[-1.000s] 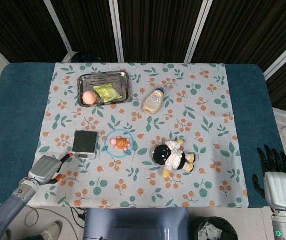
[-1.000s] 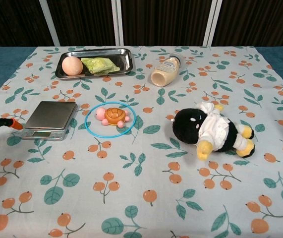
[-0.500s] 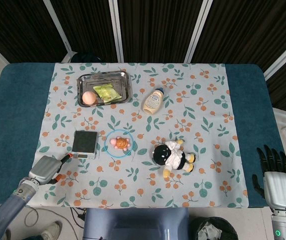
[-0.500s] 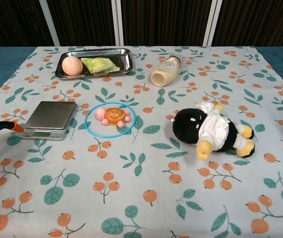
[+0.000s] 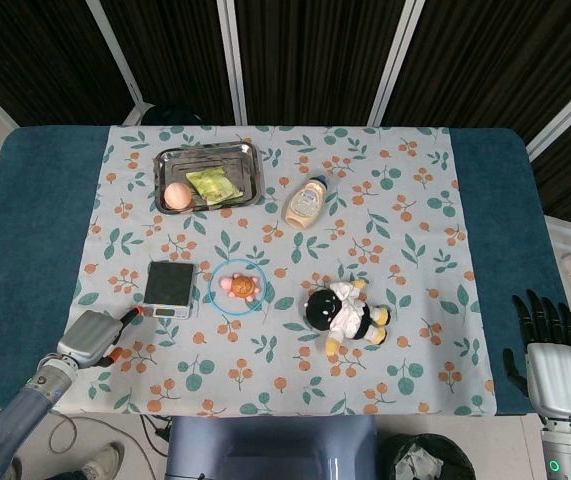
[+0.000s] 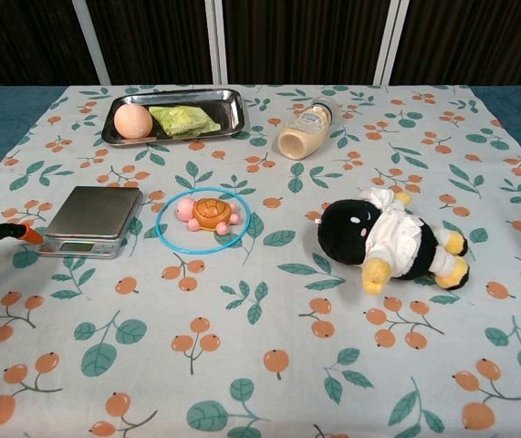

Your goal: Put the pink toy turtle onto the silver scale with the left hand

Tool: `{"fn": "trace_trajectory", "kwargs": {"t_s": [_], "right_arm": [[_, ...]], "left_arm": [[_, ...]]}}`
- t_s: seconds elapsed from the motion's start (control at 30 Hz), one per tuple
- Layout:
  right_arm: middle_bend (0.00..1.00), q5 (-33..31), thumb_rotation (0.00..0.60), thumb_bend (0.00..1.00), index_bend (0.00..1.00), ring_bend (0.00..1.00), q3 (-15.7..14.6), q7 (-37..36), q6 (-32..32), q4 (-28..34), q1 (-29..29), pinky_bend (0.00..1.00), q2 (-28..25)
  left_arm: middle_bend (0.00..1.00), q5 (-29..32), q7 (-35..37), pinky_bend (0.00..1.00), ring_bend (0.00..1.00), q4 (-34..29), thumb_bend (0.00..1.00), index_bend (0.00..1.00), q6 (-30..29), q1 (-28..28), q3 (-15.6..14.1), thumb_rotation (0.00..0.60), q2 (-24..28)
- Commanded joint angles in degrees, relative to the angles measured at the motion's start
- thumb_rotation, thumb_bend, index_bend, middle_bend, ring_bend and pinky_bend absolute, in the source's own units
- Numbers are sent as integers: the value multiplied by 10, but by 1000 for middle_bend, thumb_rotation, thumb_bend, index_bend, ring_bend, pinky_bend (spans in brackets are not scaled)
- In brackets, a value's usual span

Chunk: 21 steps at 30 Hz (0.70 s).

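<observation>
Nothing of the task looks done yet from where I stand. Nearest, at the front edge of the bench [image 5: 35, 250], the left hand [image 5: 93, 338] rests low with an orange-tipped finger reaching forward; it holds nothing, but whether its other fingers are curled or spread I cannot tell. The right hand [image 5: 555, 360] waits off the near-right corner, fingers [image 5: 540, 312] spread upright and empty.

Just beyond the left fingertip sits the silver scale [image 5: 169, 288], its plate bare. Beside the scale, on the side away from the left hand, the pink toy turtle [image 5: 240, 288] lies inside a blue ring [image 6: 171, 241], well clear of any fingers. Further right lies a plush penguin [image 5: 345, 315]. Farthest off are a steel tray [image 5: 165, 158] holding an egg [image 5: 176, 195] and a green packet [image 5: 213, 184], and a bottle [image 5: 305, 203] on its side.

Reaching, grasping, lifting and placing all remain.
</observation>
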<state>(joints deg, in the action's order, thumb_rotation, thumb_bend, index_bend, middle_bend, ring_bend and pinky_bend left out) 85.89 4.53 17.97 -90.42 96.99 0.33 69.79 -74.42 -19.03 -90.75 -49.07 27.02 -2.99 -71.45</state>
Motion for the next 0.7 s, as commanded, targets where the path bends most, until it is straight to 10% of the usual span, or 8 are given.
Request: {"fn": "trace_trajectory", "kwargs": {"t_s": [0.03,0.7], "right_arm": [[0,0,600,500,6,14,0,0,0,0,0,0,0],[0,-1,600,501,6,13,0,-2,-1,1,0,0,-1]], "left_arm": [[518,0,-2,567,566,-2,382,119,0,2,0,600,0],[518,13,-19,565,566,-6,382,122,-3,10,-5,600,-5]]}}
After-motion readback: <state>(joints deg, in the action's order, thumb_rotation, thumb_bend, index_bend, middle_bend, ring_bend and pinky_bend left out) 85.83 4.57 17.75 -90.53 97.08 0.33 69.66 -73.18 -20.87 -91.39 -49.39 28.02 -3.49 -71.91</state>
